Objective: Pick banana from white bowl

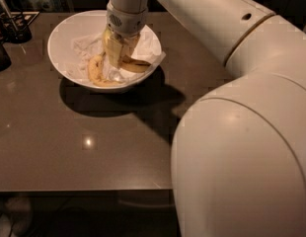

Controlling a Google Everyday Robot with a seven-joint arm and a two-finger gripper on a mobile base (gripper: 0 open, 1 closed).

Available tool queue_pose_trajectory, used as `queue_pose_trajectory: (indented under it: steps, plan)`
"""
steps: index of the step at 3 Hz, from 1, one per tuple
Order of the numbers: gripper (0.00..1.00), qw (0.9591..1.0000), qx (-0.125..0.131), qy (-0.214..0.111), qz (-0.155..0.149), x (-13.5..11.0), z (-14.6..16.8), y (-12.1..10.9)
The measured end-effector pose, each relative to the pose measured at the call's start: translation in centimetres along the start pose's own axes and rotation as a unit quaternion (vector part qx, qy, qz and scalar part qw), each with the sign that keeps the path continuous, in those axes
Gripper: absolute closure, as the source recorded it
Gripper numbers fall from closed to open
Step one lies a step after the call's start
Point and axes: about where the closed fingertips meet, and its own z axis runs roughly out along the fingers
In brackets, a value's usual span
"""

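Observation:
The white bowl stands at the back left of the dark table, lined with a crumpled white napkin. The banana, long, curved and yellow, lies along the bowl's front left inside. A shorter, browner banana lies to its right. My gripper hangs straight down into the bowl from the white wrist. It sits at the left end of the shorter banana, just right of the long one's upper end. Its tips are raised off the napkin, and they hold the shorter banana.
A dark holder with utensils stands at the back left corner, and a dark object is at the left edge. My large white arm fills the right side. The table's front edge runs across the bottom.

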Motion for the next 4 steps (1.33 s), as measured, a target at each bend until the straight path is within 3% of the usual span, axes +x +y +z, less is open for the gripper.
queue_pose_trajectory:
  steps: [2,4]
  plan:
    - [1.0,0.9988,0.018,0.002,-0.045,3.9,-4.6,3.7]
    - [1.0,0.9988,0.014,0.012,-0.045,8.8,-7.4,7.2]
